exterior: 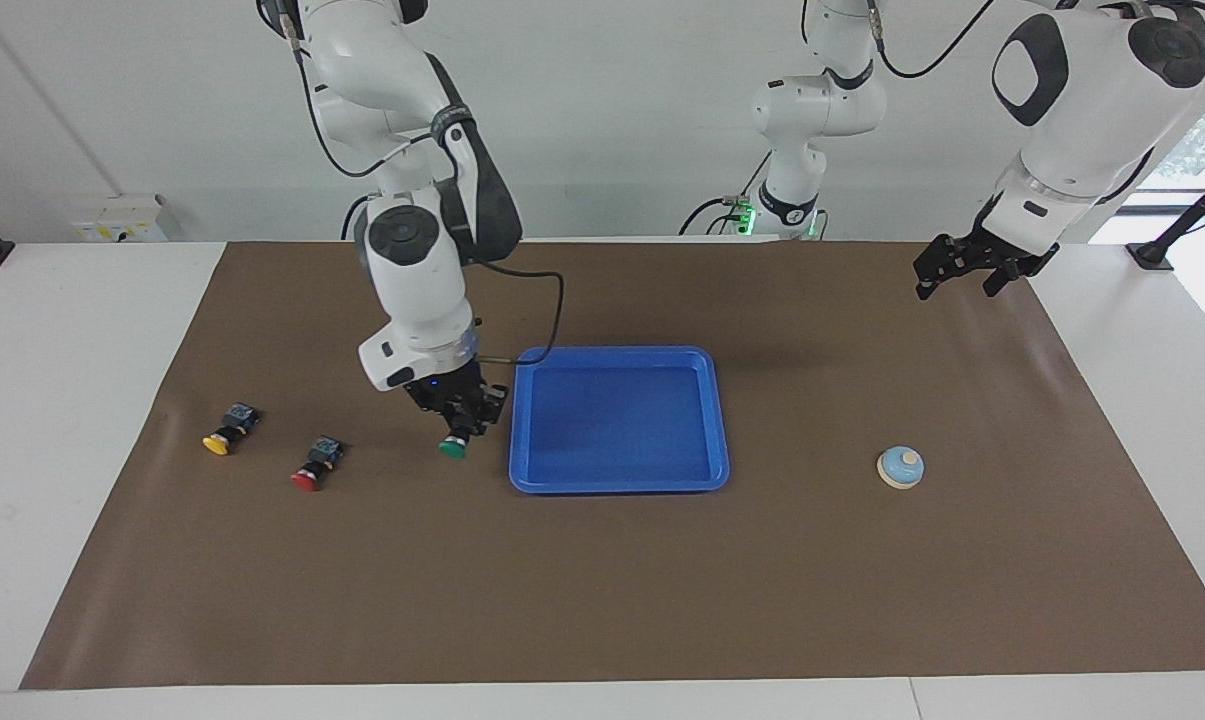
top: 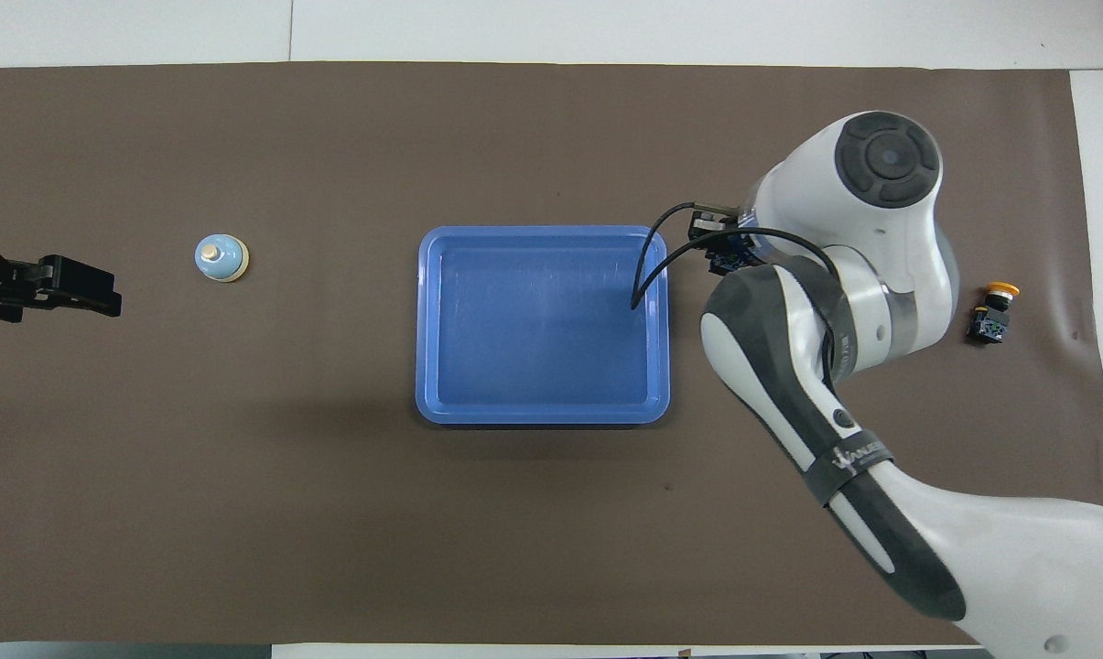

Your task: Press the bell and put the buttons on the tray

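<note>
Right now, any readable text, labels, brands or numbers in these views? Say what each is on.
None fully readable.
Right arm: white lettering on the dark forearm band, too small and curved to read.
Green button, red button, yellow button: no legible marking on caps or bodies.
Tray and bell: no print visible.
Wall box near the right arm's end: small yellow sticker, too small to read.
</note>
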Robot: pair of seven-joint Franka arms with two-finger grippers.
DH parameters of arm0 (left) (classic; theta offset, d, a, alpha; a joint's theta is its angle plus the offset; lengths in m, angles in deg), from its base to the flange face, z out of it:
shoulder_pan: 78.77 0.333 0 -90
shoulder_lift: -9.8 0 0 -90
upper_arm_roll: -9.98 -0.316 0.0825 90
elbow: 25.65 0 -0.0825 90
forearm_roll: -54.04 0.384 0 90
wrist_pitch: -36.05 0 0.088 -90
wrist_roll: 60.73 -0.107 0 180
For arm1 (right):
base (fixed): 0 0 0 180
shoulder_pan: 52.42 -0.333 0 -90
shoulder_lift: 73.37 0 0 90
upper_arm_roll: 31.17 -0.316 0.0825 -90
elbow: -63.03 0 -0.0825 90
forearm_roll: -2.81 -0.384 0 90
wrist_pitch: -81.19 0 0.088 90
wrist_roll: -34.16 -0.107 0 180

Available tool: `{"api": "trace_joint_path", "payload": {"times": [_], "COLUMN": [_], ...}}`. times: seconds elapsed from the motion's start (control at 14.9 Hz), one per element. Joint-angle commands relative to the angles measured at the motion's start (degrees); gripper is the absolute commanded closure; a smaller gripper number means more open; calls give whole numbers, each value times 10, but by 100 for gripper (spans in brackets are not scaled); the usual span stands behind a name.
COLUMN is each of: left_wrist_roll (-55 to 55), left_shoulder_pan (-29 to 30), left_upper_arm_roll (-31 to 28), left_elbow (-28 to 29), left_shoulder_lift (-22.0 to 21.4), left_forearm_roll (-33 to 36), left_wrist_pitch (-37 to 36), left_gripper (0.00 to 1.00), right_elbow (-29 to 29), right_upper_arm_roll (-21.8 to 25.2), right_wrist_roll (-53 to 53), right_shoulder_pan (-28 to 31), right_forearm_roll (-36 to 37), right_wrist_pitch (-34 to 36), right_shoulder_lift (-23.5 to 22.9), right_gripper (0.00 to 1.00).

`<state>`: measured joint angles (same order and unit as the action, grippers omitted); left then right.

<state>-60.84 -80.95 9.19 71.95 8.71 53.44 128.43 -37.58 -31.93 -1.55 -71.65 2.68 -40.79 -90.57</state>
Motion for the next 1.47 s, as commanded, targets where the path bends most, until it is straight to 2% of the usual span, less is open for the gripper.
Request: {"api": "trace_joint_path", "payload": {"times": [0.0,0.13,0.27,0.54,0.8,1.41], "left_wrist_roll": [-1,-1,-1,-1,-1,-1], "left_shoulder_pan": [1,1,1,1,1,1], "left_upper_arm_roll": [0,0,0,0,0,0], "left_elbow": [0,0,0,0,0,0], "left_shoulder_lift": [-6,-6,-6,-6,-6,-6], "left_forearm_roll": [7,7,7,7,7,7], "left_wrist_pitch": [-1,-1,-1,-1,-1,-1], "left_gripper": [0,0,0,0,0,0], "right_elbow": [6,2,-1,-53,-87,-131], "right_upper_arm_roll": [1,1,1,1,1,1], "right_wrist_roll": [-26,-30,-39,-38,-38,-41], "right_shoulder_pan": [-33,-70,-81,-84,-95,-102], "right_forearm_roll": [-23,-24,-24,-23,-23,-24], "right_wrist_pitch": [7,4,-5,-65,-98,-137], "right_shoulder_lift": [-11,-21,-30,-33,-34,-28], "right_gripper": [100,100,100,100,100,100]}}
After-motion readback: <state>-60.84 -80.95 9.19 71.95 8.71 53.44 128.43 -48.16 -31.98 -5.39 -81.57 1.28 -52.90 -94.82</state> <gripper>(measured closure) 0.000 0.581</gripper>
